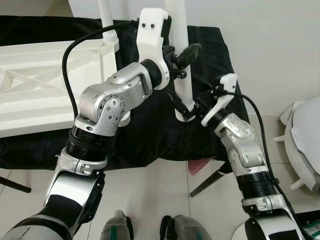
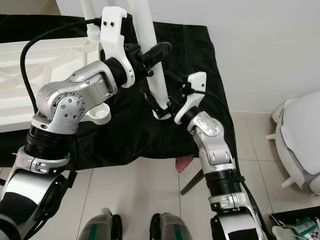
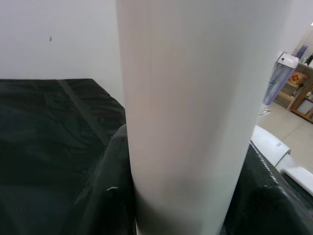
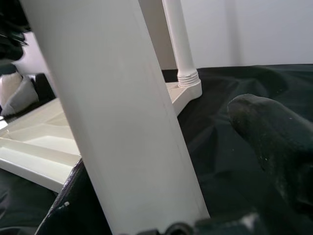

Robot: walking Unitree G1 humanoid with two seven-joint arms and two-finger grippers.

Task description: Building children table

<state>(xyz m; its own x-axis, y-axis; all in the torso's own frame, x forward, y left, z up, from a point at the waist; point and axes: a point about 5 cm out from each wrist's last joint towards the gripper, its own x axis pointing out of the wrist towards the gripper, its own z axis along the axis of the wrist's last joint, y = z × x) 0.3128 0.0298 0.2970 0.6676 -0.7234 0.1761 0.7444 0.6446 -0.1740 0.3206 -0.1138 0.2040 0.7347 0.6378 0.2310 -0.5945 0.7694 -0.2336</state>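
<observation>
**A:** What is sitting where, and what are the arms doing?

**B:** A worktop draped in black cloth [image 1: 150, 135] is filling the upper half of the head views. A white plastic child's tabletop, ribbed underside up [image 1: 35, 85], is lying at the upper left, with one white round plastic leg already fitted in its corner socket [image 1: 106, 20] and rising out of the top of the frame. Near the centre, a second white round plastic leg [image 1: 181, 60] is being held upright, its lower end in the air above the cloth, well apart from the tabletop.

**A:** And the jaws?

**B:** The left gripper [image 1: 182, 57] is reaching in from the left, its jaws closing around the middle of the loose leg, so I judge it is pinching the leg. The right gripper [image 1: 192, 106] is sitting low at the foot of that leg; one black finger [image 4: 274, 142] is lying just beside the shaft, but I cannot tell whether those jaws are spread or clamped.

**A:** Which step is this?

**B:** It looks like the loose leg is being steadied with both arms before fitting.

**A:** What does the next move call for?

**B:** Probably carrying the leg upright towards the upper left, lining its end over an empty corner socket, and pressing or twisting it in without tipping the tabletop.
</observation>
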